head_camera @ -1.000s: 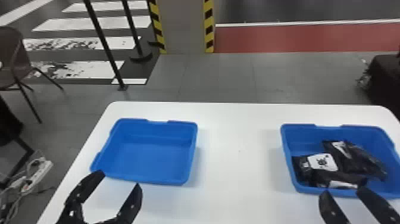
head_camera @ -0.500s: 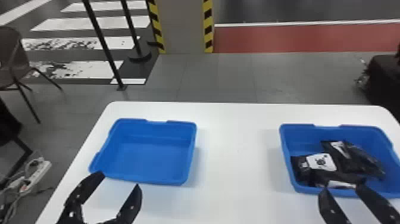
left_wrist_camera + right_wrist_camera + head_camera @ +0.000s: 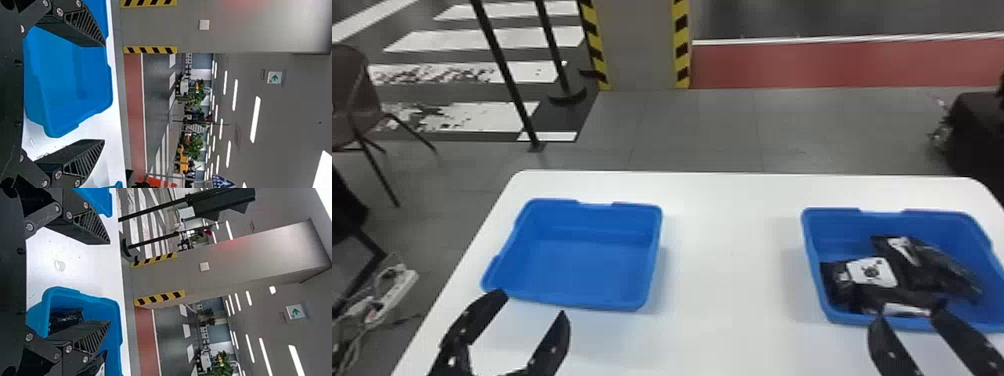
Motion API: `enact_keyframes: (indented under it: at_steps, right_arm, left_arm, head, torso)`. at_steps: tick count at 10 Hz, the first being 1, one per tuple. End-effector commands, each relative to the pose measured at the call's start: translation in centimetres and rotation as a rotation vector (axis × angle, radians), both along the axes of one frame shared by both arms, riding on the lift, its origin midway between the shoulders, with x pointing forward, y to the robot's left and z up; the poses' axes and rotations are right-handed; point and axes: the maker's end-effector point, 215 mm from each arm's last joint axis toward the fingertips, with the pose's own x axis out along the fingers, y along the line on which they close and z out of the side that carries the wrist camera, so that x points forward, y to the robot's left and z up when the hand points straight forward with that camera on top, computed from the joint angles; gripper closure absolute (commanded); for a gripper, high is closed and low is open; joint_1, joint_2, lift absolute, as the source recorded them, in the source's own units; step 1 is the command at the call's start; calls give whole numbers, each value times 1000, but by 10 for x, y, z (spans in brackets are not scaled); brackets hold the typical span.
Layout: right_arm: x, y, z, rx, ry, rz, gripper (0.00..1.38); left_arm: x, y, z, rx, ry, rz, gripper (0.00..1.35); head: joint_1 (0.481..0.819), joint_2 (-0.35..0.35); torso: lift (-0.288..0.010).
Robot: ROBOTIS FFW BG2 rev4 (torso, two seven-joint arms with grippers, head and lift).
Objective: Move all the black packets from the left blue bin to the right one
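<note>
Packet transfer looks finished

At lower left, the left end effector (image 3: 532, 305) is spread wide, gripping nothing. Above it, the left bin (image 3: 577, 265) holds no packets. At right, the black packets (image 3: 902, 285) lie heaped in the right bin (image 3: 837, 226). At lower right, the right end effector (image 3: 908, 312) has parted, unloaded fingers. Seemingly none remain to move.

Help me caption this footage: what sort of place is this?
Probably a large indoor test or demonstration hall laid out like a street: white crosswalk stripes on dark flooring, a grey pillar edged with yellow-and-black hazard strips, and long white ceiling lights.
</note>
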Motion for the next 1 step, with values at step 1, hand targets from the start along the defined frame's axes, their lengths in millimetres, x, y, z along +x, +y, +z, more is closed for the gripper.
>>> enact_keyframes:
  at_steps: [1]
  right_arm:
    - [0, 0, 0, 1, 1, -2, 332]
  left_arm:
    - [-1, 0, -3, -4, 8, 2, 168]
  head:
    - [695, 124]
  torso:
    - [-110]
